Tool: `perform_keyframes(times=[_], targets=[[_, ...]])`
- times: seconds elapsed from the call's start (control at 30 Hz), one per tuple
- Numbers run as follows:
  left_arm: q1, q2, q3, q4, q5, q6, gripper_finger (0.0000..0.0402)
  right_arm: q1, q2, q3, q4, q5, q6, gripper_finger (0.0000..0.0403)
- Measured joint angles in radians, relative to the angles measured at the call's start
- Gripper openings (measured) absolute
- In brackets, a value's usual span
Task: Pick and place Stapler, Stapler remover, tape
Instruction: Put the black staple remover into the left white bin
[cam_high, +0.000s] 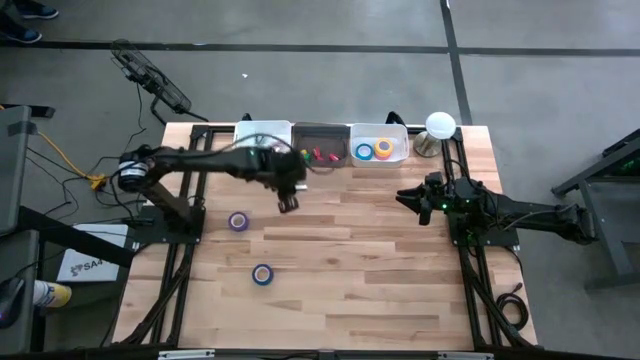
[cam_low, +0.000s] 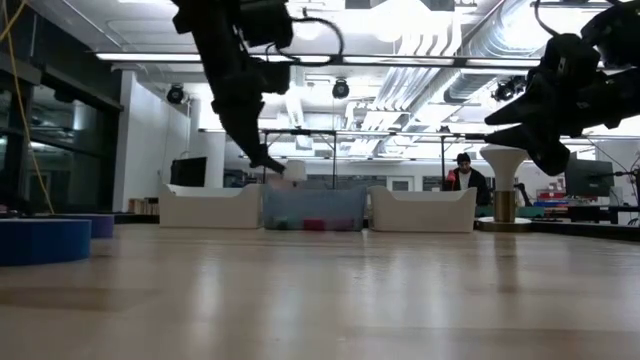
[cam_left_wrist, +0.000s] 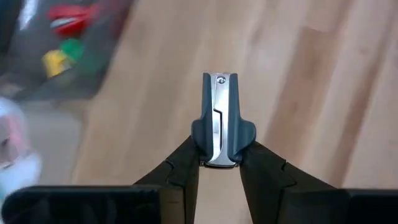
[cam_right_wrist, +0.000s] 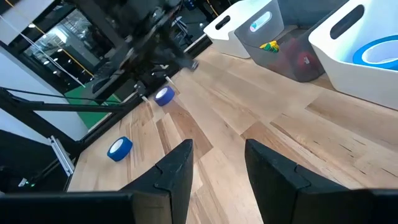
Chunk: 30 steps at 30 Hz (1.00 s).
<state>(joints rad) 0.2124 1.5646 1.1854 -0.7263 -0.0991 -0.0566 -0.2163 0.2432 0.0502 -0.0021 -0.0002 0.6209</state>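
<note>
My left gripper (cam_high: 288, 203) hangs over the table's middle, in front of the bins, shut on the stapler remover (cam_left_wrist: 219, 118), a slate-grey piece with a metal strip down its middle. Two tape rolls lie flat on the wood: a purple one (cam_high: 238, 221) and a blue one (cam_high: 262, 274). More tape rolls (cam_high: 374, 150) lie in the right white bin (cam_high: 400, 135). My right gripper (cam_high: 420, 200) waits open at the table's right, above the wood. Small staplers lie in the dark middle bin. My left gripper pinches the stapler remover between its two fingers, at the flared grey sides (cam_left_wrist: 199, 132) near the end closest to the wrist. The fingers slant down from the table's left, and the remover sticks out lengthwise beyond them. It is lifted clear of the table.
Three bins stand in a row at the far edge: a white one (cam_high: 262, 135), a dark one (cam_high: 335, 135) with small red, green and yellow pieces, and the white tape bin. A white-topped stand (cam_high: 438, 130) is at the far right corner. Bare wood lies between the arms.
</note>
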Motion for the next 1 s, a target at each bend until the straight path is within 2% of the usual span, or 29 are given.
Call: perform_keyframes(times=[0.47, 0.77, 1.0], targets=[[0.353, -0.026, 0.000, -0.062, 0.007, -0.169, 0.0092, 0.000, -0.001, 0.000, 0.003, 0.000, 0.000, 0.0138], [0.456, -0.025, 0.000, -0.096, -0.028, -0.385, 0.0092, 0.000, -0.001, 0.000, 0.003, 0.000, 0.000, 0.0138], [0.512, -0.012, -0.001, -0.120, -0.065, -0.422, 0.0092, 0.000, -0.001, 0.000, 0.003, 0.000, 0.000, 0.0138]])
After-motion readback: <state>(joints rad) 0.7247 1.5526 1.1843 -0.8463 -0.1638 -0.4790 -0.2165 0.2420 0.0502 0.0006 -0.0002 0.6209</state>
